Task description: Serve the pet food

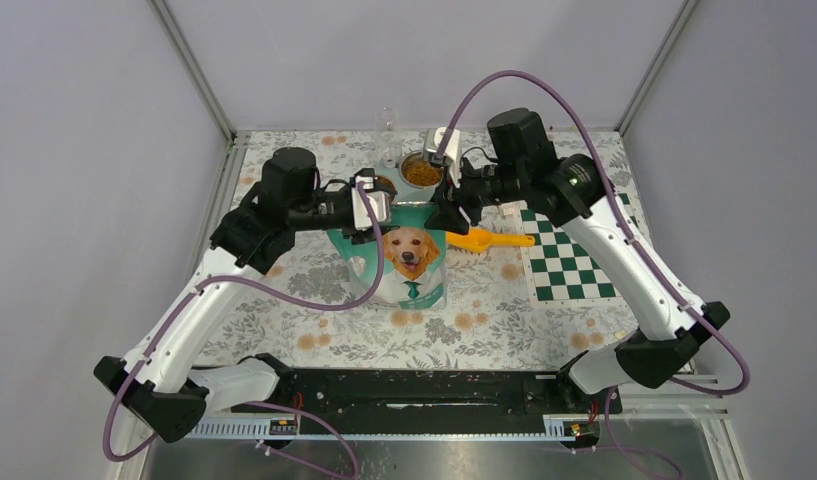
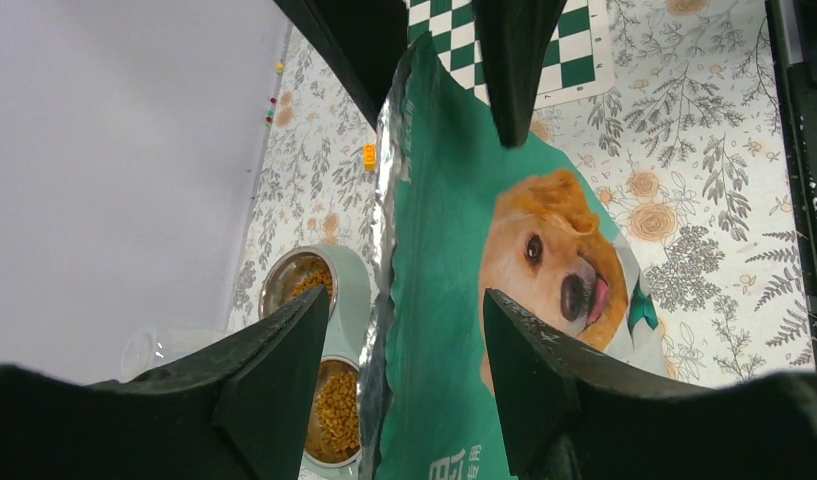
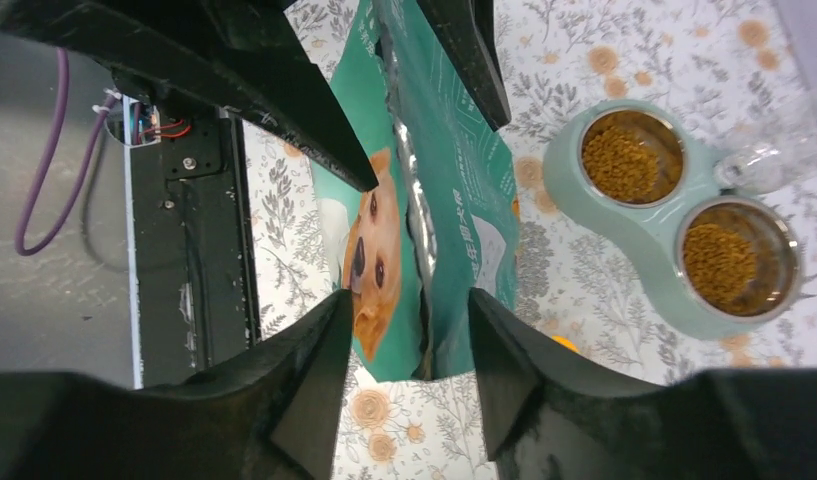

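Observation:
The pet food, brown kibble, lies in both steel cups of a pale green double bowl (image 1: 421,172) at the back; it shows in the left wrist view (image 2: 334,410) and the right wrist view (image 3: 619,160). The teal-and-white dog bag (image 1: 409,255) stands upright at the centre. My left gripper (image 1: 369,210) is open at the bag's top left corner, and the foil top edge (image 2: 384,250) runs between its jaws (image 2: 404,300). My right gripper (image 1: 449,205) is open at the top right corner, with the bag's mouth (image 3: 424,230) between its jaws (image 3: 409,295).
An orange scoop (image 1: 484,240) lies just right of the bag. A green-and-white chessboard mat (image 1: 569,255) lies further right. A clear plastic container (image 1: 387,125) stands behind the bowl. Frame posts and grey walls close in the table.

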`<state>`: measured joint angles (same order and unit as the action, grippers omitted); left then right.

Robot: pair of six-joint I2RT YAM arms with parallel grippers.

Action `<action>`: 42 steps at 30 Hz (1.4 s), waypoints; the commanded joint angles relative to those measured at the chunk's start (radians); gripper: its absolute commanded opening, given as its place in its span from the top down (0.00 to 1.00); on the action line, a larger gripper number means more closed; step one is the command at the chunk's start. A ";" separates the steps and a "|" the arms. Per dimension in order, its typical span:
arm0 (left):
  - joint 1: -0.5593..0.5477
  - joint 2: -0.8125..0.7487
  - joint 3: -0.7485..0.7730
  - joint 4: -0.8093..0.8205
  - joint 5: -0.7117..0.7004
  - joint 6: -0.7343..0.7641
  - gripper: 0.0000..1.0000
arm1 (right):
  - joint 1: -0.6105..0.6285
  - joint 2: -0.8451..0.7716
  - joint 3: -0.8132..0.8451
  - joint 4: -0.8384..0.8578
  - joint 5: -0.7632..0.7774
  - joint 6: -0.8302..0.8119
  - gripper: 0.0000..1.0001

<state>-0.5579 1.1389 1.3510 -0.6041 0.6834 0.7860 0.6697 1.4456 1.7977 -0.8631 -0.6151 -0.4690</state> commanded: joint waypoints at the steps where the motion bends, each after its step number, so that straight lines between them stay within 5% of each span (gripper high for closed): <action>1: -0.008 0.013 0.029 0.081 -0.016 -0.030 0.41 | 0.005 0.034 0.037 0.037 -0.058 0.013 0.52; 13: -0.033 0.047 0.038 0.125 -0.007 -0.075 0.43 | 0.015 0.056 0.041 0.038 -0.084 -0.015 0.99; 26: -0.053 0.070 0.052 0.132 0.019 -0.065 0.49 | 0.018 -0.125 -0.242 0.385 -0.063 0.017 1.00; 33: -0.058 0.078 0.054 0.106 0.018 -0.056 0.97 | 0.019 -0.165 -0.307 0.476 -0.035 0.020 1.00; 42: -0.059 0.049 0.107 -0.152 -0.186 0.116 1.00 | 0.018 -0.250 -0.349 0.551 0.196 0.125 1.00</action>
<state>-0.6292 1.2144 1.4014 -0.5983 0.6731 0.7921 0.6922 1.2865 1.4368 -0.4225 -0.5560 -0.4297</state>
